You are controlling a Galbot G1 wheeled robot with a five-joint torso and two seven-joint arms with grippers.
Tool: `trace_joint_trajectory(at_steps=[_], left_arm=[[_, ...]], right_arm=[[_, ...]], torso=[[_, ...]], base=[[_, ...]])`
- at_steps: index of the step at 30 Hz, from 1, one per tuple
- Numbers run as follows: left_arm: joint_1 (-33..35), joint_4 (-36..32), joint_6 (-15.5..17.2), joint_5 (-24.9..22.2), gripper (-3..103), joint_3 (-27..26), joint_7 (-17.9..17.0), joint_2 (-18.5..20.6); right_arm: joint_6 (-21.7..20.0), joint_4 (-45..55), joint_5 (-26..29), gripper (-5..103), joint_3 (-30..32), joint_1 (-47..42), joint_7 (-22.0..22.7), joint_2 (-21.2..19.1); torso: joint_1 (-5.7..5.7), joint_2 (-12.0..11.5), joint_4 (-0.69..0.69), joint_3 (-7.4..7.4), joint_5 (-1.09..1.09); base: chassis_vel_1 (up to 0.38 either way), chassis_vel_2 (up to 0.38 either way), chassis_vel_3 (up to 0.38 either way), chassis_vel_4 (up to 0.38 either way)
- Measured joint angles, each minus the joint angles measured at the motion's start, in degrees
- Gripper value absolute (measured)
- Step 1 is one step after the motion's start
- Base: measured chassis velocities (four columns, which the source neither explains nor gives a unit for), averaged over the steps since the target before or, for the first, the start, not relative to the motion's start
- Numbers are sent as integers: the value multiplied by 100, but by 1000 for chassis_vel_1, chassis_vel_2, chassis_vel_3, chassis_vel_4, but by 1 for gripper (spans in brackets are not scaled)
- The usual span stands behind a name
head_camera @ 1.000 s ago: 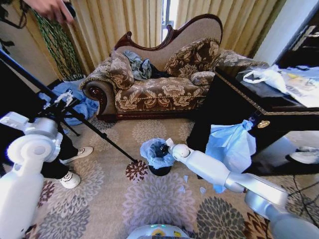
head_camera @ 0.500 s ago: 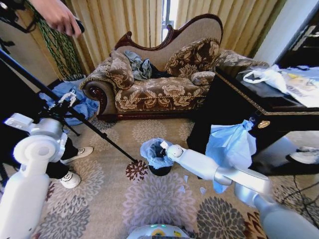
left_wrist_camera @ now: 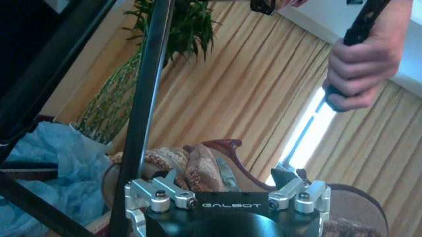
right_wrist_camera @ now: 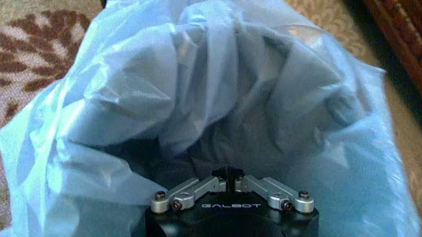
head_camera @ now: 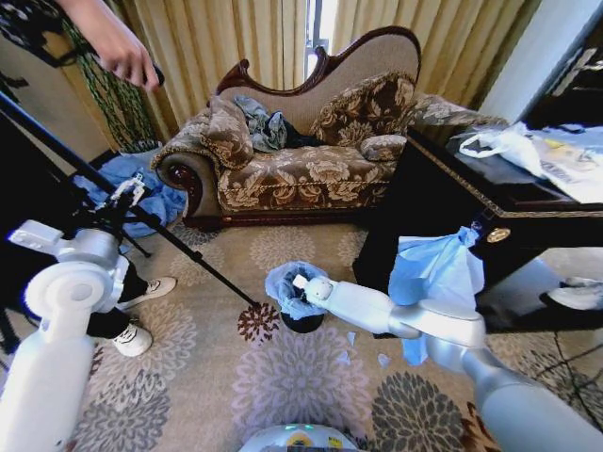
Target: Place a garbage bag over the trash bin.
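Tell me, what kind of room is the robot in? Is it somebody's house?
Probably a living room or a hotel lounge, though I cannot be sure. There is a fancy patterned sofa with a carved wooden frame, long gold curtains over a window, and a flowered carpet where the small trash bin stands.

Looked like a furnished living room: an ornate floral-upholstered sofa with a carved dark wood frame (head_camera: 311,141), long gold pleated curtains (head_camera: 236,42) across a bright window, a beige carpet patterned with large flowers (head_camera: 283,377), and a dark wooden cabinet with gilt trim (head_camera: 443,202).
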Motion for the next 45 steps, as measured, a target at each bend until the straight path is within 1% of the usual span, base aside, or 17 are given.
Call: trace_joint_trajectory(at_steps=[3,9,15,19,23,33,41,43,44,45], left_arm=[[6,0,-1,-5,96,-13,-2,-10],[42,15,-19,-6,96,-12,-3,-55],[48,69,-39,-4,96,12,6,-72],[35,94,-42,-4,96,22,8,-73],[44,110,-51,7,96,68,13,-106],[84,135,-56,22,96,108,20,-188],[123,57,-55,25,96,113,20,-299],[164,18,-55,25,96,98,18,-353],[186,2,-55,26,96,91,17,-372],[186,2,-55,26,96,91,17,-372]], right_arm=[[21,-330,-213,0,-47,-5,-183,170],[99,-636,-398,0,-82,-23,-410,249],[186,-1091,-750,0,-33,-150,-758,363],[229,-1218,-807,0,-33,-208,-823,420],[464,-1725,-1029,0,112,-364,-956,641],[783,-2263,-1460,0,391,-513,-1116,892],[762,-2377,-1569,0,383,-435,-1313,993],[806,-2631,-1750,0,512,-426,-1418,1032],[839,-2767,-1874,0,625,-429,-1451,1034],[839,-2767,-1874,0,625,-429,-1451,1034]], torso=[[0,0,0,0,0],[0,0,-1,0,0],[0,0,-2,0,0],[0,0,-1,0,1],[0,0,-1,0,1],[0,0,-1,0,1],[0,0,-2,0,1],[0,0,2,0,2],[0,0,2,0,1],[0,0,2,0,1]], base=[[0,0,0,0],[0,0,0,0],[0,0,0,0],[0,0,0,0],[0,0,0,0],[0,0,0,0],[0,0,0,0],[0,0,0,0],[0,0,0,0],[0,0,0,0]])
